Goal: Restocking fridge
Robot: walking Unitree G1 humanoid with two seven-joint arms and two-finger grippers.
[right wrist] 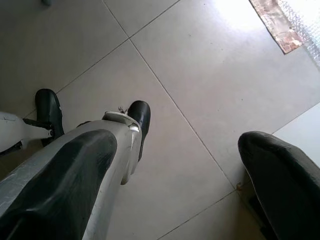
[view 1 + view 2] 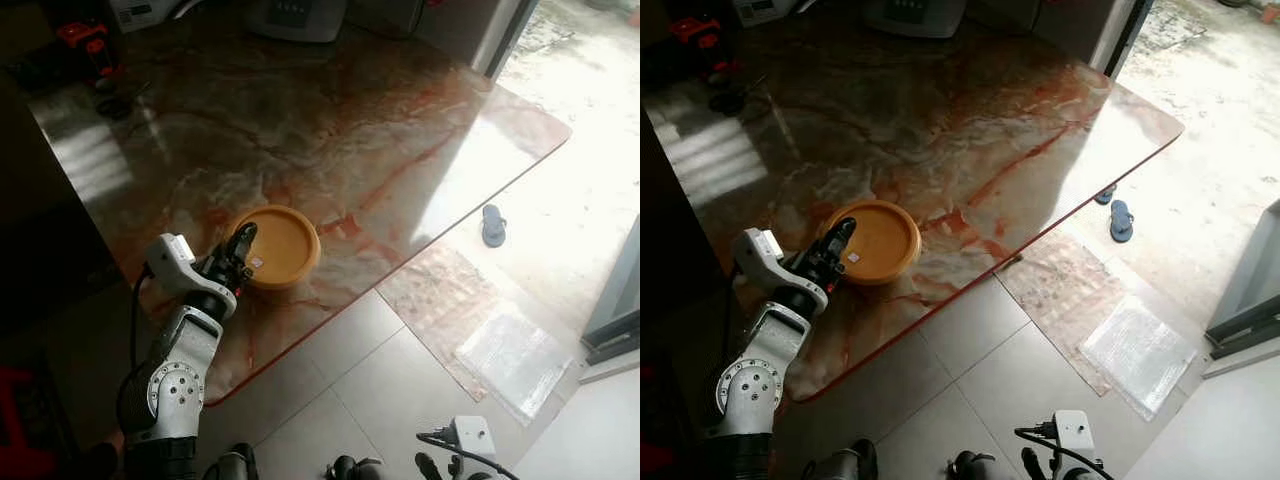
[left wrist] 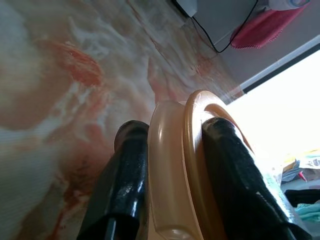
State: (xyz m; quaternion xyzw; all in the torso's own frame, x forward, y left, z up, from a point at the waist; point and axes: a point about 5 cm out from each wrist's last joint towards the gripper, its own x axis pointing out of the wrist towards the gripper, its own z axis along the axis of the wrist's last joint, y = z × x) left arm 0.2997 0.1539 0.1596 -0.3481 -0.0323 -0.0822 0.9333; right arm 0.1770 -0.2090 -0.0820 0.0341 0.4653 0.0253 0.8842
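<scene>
My left gripper (image 2: 243, 252) reaches up over the near-left part of the marble table (image 2: 330, 130), and its two black fingers (image 3: 125, 185) are clamped across the rim of a shallow orange bowl (image 2: 278, 243), one finger on the outside wall and the other inside the lip, as my left wrist view shows close up. The bowl sits on the table near its near edge, with a small pale label visible inside it just beside my fingertip. My right gripper (image 1: 175, 190) hangs low by my side, pointing down at the pale tiled floor (image 2: 400, 400), with its two fingers spread wide apart and nothing between them; my own black feet and one silver-white leg show beneath it. At the far edge of the table stand a grey-white appliance (image 2: 296, 17) toward the middle and a red object (image 2: 82, 40) at the far left, too dim for me to tell what it is. To the right, beyond the table's corner, the floor runs into bright daylight, where a dark sandal (image 2: 493, 225) lies, and nearer to me a clear plastic sheet (image 2: 510, 355) lies on a marble-patterned strip of floor. A white box with a black cable (image 2: 468, 438) shows at the near edge by my right arm.
</scene>
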